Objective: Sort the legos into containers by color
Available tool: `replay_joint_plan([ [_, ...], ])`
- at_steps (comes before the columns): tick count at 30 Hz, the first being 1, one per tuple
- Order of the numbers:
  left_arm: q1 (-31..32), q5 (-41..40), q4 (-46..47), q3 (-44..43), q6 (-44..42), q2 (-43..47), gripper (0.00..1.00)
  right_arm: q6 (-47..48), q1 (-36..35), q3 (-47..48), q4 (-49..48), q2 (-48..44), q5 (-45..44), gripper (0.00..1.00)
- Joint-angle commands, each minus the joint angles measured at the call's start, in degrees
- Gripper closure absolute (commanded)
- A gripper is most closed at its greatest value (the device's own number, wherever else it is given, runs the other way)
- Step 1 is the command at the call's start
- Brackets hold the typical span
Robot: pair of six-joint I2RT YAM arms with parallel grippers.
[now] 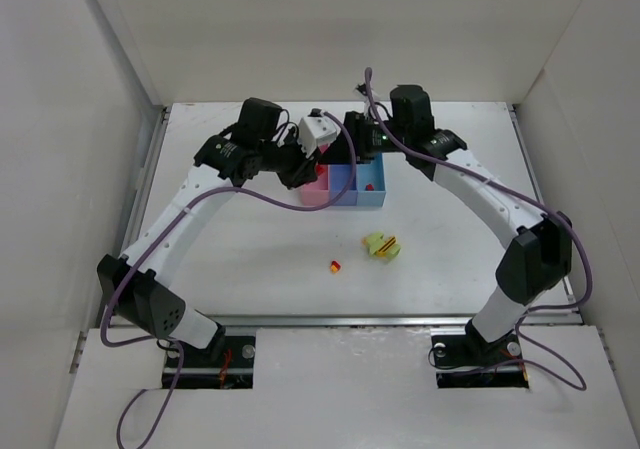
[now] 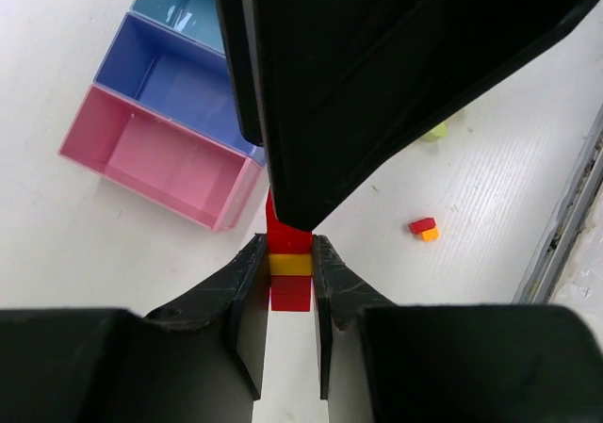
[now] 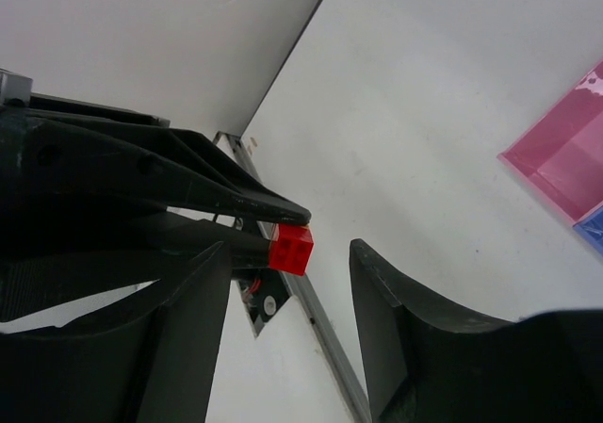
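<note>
Top external view: the left arm rises from its base at the near left edge and bends in over the white table, meeting the other wrist above the row of bins. In the left wrist view, the left gripper is pinched narrow on a red-yellow-red stack of legos. One finger presses each side, and the stack stands upright, showing in that view just off a corner of the pink bin. The right gripper comes at the stack from the right side. In the right wrist view its jaws stand apart with a clear gap, and the stack's top red brick sits between them. The brick is close by one finger and apart from the other; whether the near finger touches it I cannot tell. The pink bin is joined to the medium blue bin, and that one to the light blue bin at the right end of the row. A loose red brick lies in the light blue bin. On the table, nearer the arm bases than the bins, lies a small red and yellow-orange clump. To its right is a larger lime yellow-green clump with a red and yellow edge. The two clumps are apart from each other and from the bins. The right arm arches in from the near right edge.
</note>
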State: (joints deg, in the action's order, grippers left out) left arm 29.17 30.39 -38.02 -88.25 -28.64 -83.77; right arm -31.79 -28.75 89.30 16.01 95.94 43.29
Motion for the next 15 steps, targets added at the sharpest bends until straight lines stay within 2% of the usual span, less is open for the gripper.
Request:
replay_joint_plan([
  [1,0.1,-0.9,0.3,-1.8,0.3,0.5,1.00,0.1,-0.5,-0.3,-1.8,0.6,2.2,0.42],
  [10,0.1,-0.9,0.8,-1.8,0.3,0.5,1.00,0.1,-1.7,1.0,-1.8,3.1,4.2,0.43],
  [13,0.1,-0.9,0.8,-1.3,0.3,0.5,1.00,0.1,-1.7,1.7,-1.8,3.7,4.7,0.51],
  [15,0.1,-0.9,0.8,-1.3,0.3,0.5,1.00,0.1,-1.7,1.7,-1.8,3.7,4.7,0.51],
])
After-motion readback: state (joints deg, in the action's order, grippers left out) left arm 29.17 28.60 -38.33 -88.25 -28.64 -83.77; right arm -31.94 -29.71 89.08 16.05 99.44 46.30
